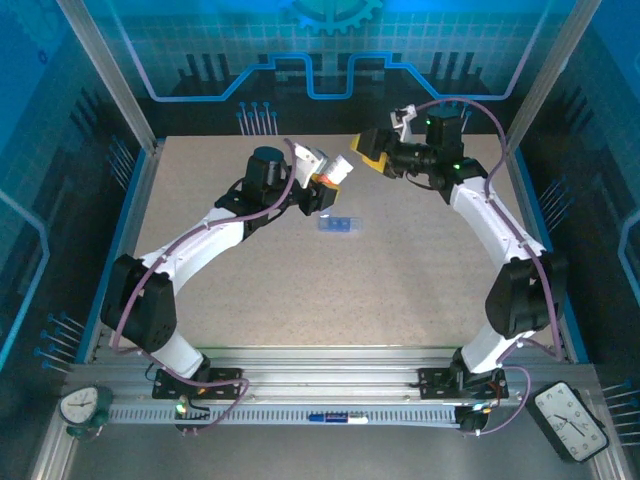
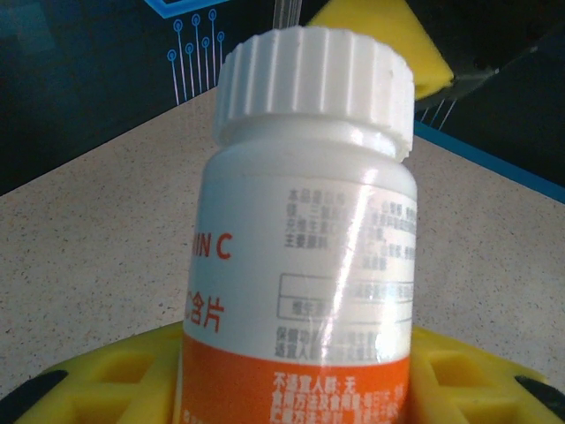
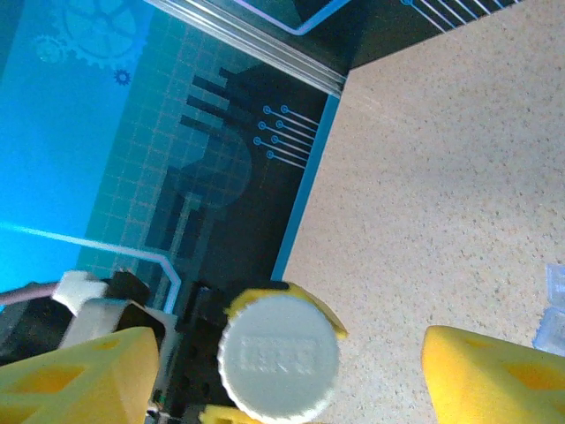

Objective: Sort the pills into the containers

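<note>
The bottle (image 2: pixel 300 291) is sitting between the left gripper's (image 1: pixel 322 188) jaws, its cap (image 3: pixel 278 356) just short of the right gripper's (image 1: pixel 366 158) jaws; the box (image 1: pixel 338 224) is lying on the table (image 1: pixel 400 290) below both.

Pill box (image 3: pixel 553 302) half off right edge

We show a speckled beige table (image 1: pixel 400 290) bearing one translucent blue pill box (image 1: pixel 338 224), close by the left gripper (image 1: pixel 324 184), on its near side.

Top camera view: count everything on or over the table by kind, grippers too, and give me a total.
pill bottle: 1, white-capped, held off the table
blue pill box: 1, lying on the table
grippers: 2, the left gripper shut on the bottle, the right gripper open by the cap
Total: 4
</note>
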Robot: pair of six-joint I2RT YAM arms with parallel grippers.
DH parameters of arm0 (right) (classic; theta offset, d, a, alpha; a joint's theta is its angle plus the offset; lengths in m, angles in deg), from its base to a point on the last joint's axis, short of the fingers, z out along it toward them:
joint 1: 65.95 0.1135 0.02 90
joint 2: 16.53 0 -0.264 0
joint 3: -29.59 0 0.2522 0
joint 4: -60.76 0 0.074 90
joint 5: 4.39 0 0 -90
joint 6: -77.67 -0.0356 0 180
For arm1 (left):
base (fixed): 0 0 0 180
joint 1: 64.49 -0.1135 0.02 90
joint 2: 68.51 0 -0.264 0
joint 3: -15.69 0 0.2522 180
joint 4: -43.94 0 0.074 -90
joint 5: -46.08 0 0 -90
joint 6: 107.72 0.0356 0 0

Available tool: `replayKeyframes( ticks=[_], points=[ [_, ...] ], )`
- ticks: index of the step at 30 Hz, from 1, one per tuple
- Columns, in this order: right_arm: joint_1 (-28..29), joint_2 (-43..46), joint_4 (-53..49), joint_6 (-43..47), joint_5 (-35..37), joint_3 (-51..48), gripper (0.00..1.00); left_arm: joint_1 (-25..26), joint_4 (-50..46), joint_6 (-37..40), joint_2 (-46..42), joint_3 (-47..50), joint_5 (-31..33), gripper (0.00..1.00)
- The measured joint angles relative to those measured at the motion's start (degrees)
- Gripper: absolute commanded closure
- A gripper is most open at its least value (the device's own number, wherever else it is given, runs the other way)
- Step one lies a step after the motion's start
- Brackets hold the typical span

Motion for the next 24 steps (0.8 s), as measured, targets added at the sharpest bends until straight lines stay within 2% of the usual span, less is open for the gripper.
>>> replayKeyframes(
  ticks=[5, 13, 16, 21, 24],
  points=[
    [2.38, -2.12, -3.69, 0.11, 1.57, 4.74, 0.22, 0.0, 0.0, 0.07, 0.0, 0.0, 0.0, 1.0],
    [3.8, -4.0, -7.52, 0.15, 2.23, 5.95, 0.28, 0.02, 0.0, 0.09, 0.0, 0.0, 0.02, 1.0],
    [4.13, -4.35, -8.5, 0.68, 2.21, 5.95, 0.33, 0.02, 0.0, 0.09, 0.0, 0.0, 0.02, 1.0],
    [4.5, -4.39, -9.25, 1.49, 2.16, 5.95, 0.52, 0.02, 0.0, 0.07, 0.0, 0.0, 0.02, 1.0],
    [4.46, -4.39, -9.25, 2.32, 2.16, 5.84, 0.6, 0.0, -0.02, 0.04, 0.0, -0.11, 0.02, 1.0]
  ],
)
